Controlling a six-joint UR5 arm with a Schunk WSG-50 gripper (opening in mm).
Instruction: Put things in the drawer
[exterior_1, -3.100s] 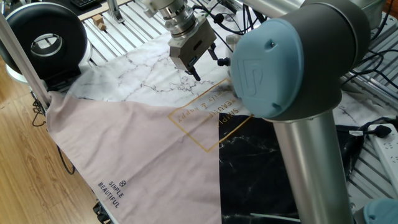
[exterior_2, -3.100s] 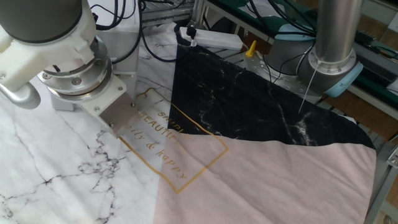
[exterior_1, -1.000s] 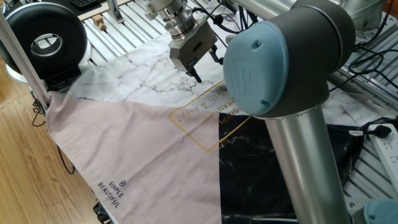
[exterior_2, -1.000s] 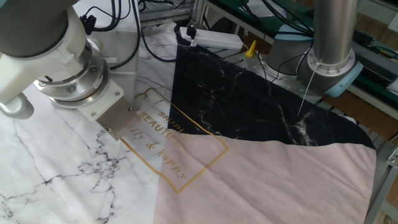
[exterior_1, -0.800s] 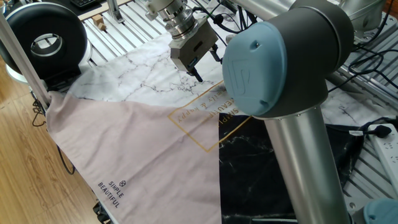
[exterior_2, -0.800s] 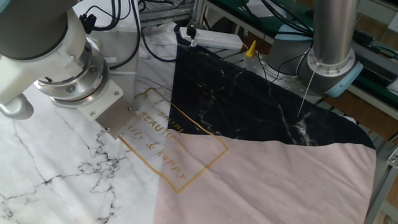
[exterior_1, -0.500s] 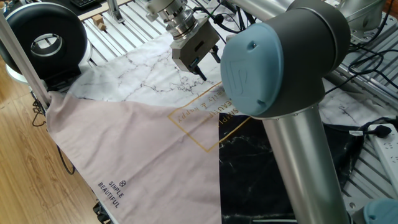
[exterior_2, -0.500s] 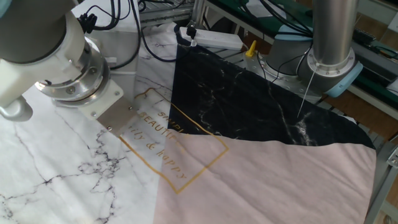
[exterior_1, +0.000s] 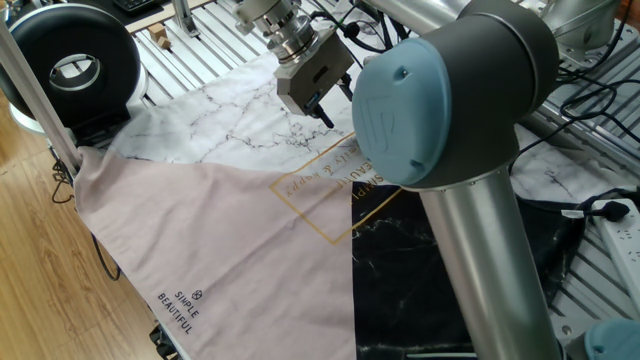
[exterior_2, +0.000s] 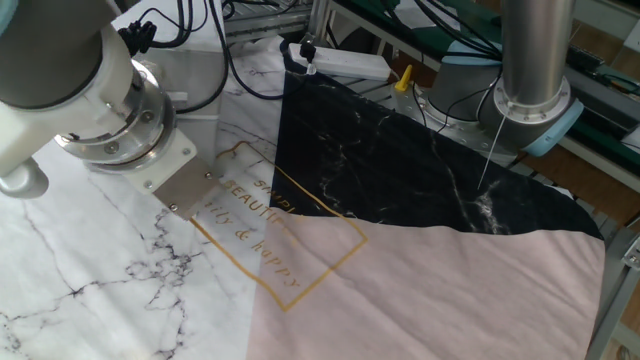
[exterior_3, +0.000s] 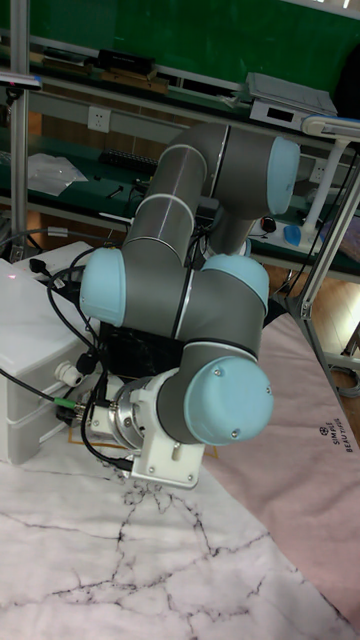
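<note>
Tall fixed view: no wooden block visible anywhere | white cabinet (exterior_3: 35, 375) sits just left of the arm, drawer front hidden | gripper (exterior_1: 322, 108) hangs low over the marble cloth (exterior_1: 215, 120), fingers well apart, honestly can't tell if it's holding anything

We see arm bent low, gripper (exterior_1: 325, 113) pointing down (fingers well apart, not shut).

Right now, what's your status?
Gripper over the marble cloth, jaws open. No block in sight. White cabinet beside the arm, drawer hidden.
</note>
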